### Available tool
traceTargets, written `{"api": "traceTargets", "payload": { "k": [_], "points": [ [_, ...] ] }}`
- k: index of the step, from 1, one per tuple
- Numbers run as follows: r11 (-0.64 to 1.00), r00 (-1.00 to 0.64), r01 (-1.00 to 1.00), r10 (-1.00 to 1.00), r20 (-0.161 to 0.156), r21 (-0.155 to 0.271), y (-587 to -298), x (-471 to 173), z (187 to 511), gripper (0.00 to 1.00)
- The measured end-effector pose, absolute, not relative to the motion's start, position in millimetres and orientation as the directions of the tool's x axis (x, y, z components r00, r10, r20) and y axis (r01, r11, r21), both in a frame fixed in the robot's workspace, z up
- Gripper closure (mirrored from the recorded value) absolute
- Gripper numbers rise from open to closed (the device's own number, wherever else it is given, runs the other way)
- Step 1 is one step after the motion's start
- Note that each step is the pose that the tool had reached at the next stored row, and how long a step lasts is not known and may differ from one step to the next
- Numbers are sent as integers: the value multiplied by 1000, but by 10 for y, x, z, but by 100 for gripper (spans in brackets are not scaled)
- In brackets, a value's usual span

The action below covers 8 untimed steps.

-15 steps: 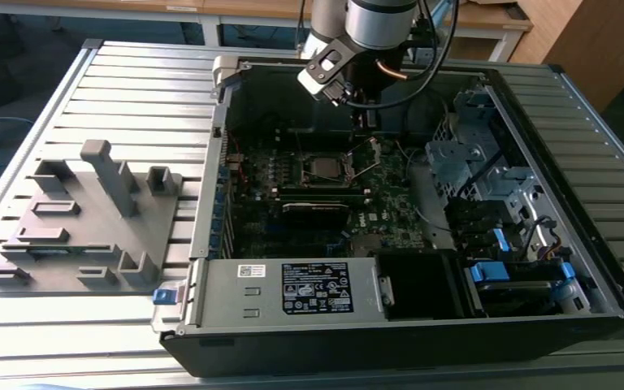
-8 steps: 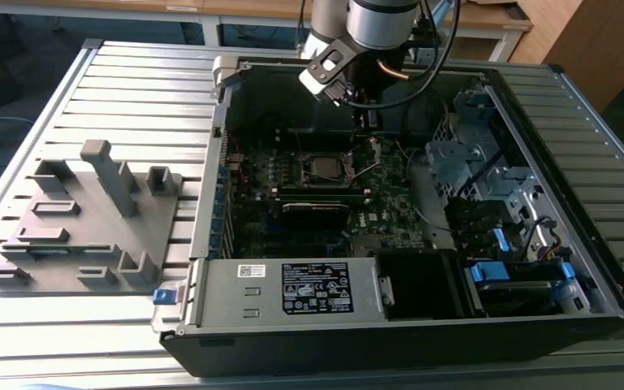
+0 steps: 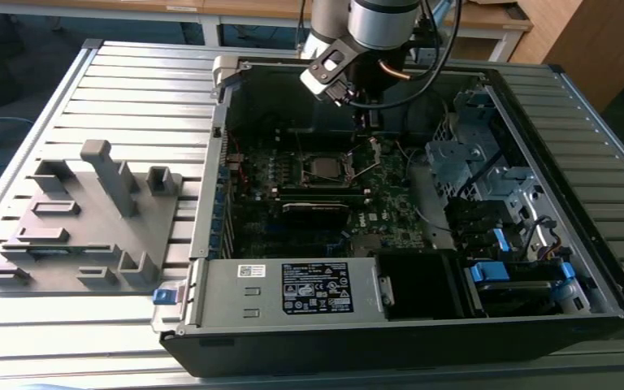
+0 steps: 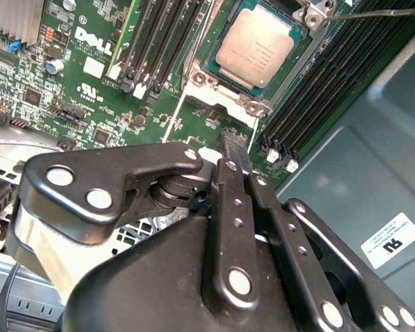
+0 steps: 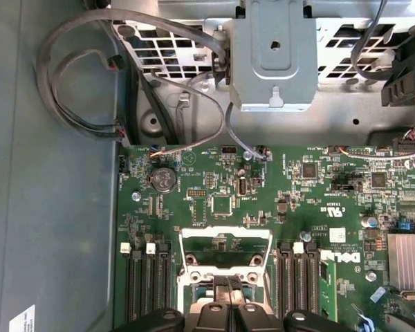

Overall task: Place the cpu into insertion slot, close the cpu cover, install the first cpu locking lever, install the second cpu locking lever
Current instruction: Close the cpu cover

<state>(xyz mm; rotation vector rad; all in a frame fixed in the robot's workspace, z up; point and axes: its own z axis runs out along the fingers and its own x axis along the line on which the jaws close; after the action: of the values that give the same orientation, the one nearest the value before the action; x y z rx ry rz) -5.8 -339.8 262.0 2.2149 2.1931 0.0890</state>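
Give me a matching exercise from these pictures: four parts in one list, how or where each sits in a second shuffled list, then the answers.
Things:
1. dull silver square cpu
2. thin silvery square-frame cpu cover
3. round silver coin battery
4. grey moulded plastic fixture

Places or states:
A. stands directly on the slatted metal table
B. swung up open on its hinge
C. seated in the silver-rimmed insertion slot
D. mounted on the green circuit board, near its edge

Pairs: 1-C, 2-B, 3-D, 4-A
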Motion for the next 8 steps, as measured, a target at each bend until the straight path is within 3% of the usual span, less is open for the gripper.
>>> {"api": "traceTargets", "payload": {
  "k": [8],
  "points": [
    [-11,9,998,1000,24,57,-3398,-42,2620,89]
  ]
}}
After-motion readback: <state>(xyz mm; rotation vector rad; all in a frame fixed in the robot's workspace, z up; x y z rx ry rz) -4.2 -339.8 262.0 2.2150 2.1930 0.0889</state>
